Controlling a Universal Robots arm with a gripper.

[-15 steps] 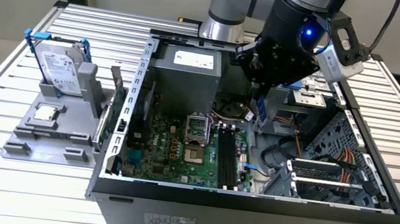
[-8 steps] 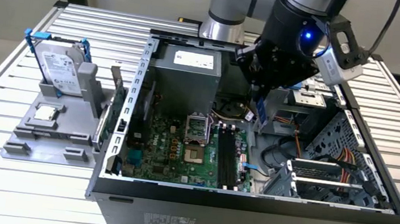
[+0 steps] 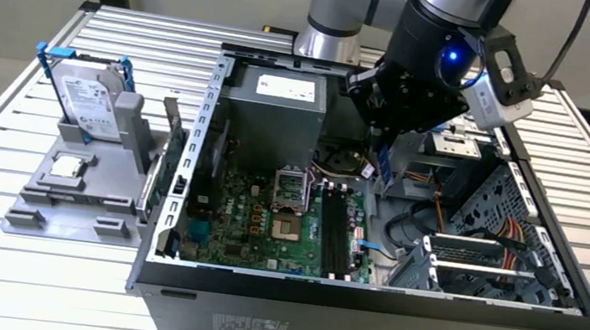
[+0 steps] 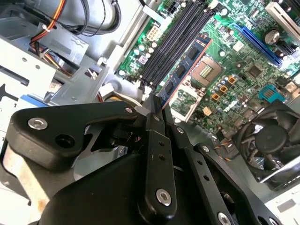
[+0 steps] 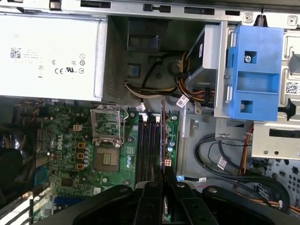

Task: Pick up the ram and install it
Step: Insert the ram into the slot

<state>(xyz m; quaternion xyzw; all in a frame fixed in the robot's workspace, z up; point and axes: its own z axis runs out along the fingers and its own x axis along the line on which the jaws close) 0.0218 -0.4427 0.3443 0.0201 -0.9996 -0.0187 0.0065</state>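
Over the motherboard (image 5: 70,150) inside the open case (image 3: 365,326), the gripper (image 4: 153,102) clamps the ram (image 4: 182,71) by one end

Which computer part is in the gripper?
The ram stick, pinched by the gripper above the motherboard; the hard drive and chip sit in the grey holder.

White label (image 5: 47,56) on power supply (image 5: 115,65) (symbols, code square); sticker (image 3: 88,93) on hard drive (image 3: 99,127); no wording legible.
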